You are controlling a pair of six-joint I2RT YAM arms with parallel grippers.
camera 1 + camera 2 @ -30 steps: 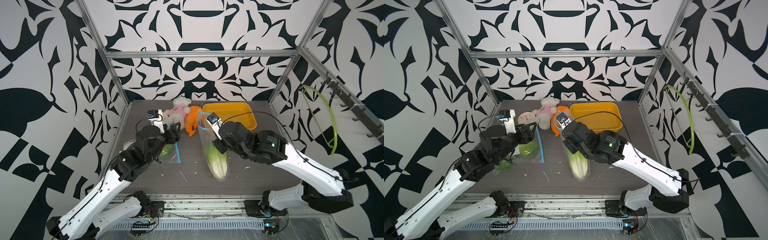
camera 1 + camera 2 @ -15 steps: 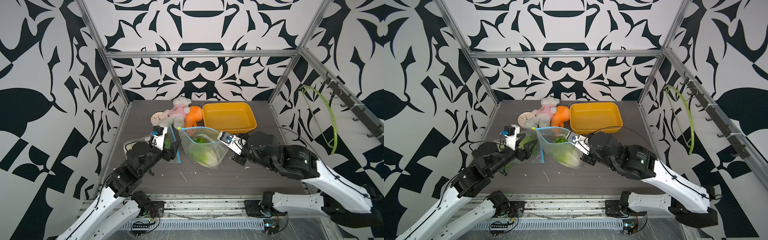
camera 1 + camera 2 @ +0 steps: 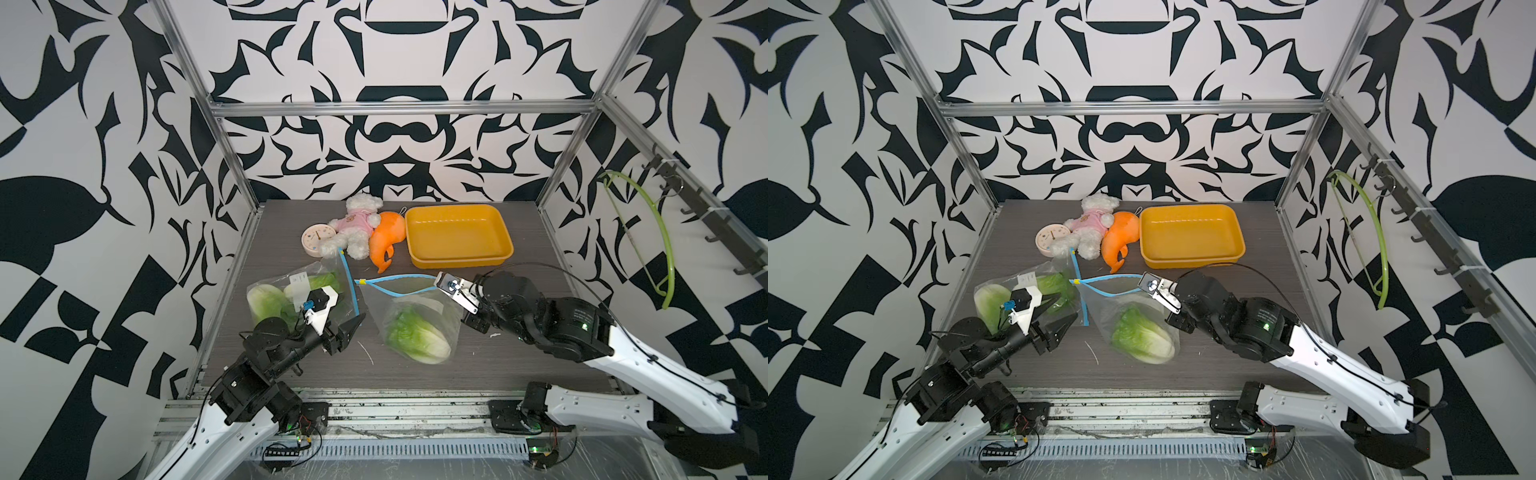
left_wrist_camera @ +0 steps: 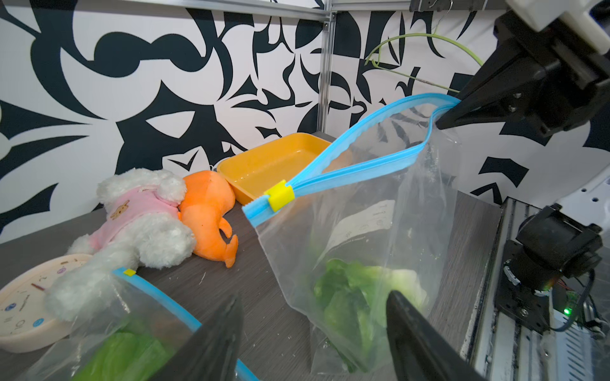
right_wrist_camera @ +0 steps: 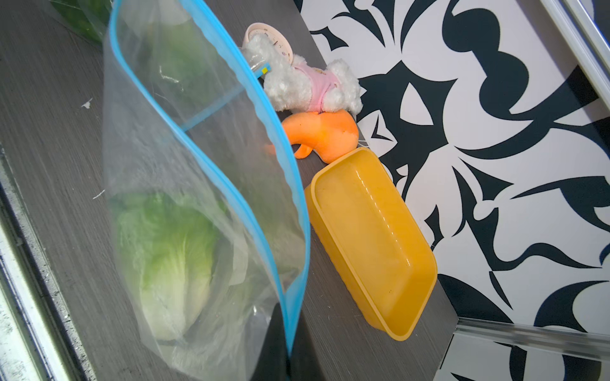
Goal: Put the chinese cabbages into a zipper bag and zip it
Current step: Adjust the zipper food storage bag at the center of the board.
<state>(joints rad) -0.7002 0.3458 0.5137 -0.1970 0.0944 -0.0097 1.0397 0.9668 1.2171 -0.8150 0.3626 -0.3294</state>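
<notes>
Cabbage (image 3: 415, 338), a single head, lies inside the zipper bag (image 3: 419, 297) at the lower centre of both top views. Its green leaves point toward the left of the frame, and the bag's bottom rests on the table (image 3: 519, 370). The right gripper (image 4: 444, 119) is clenched on the right-hand end of the bag's blue zip strip (image 3: 395, 286), holding that corner up. The strip's two halves stand parted in a narrow loop, and the yellow slider (image 3: 362, 281) sits at its left end. The left gripper (image 3: 1061, 311) hovers just left of the bag with its jaws released, gripping nothing. Beside it, at the centre left, a second bag (image 3: 328, 266) holds two more cabbages (image 3: 262, 297). At the upper centre lie a clock (image 3: 314, 241), a white plush bear (image 3: 357, 224), an orange plush toy (image 3: 386, 239) and a yellow tray (image 3: 457, 262).
</notes>
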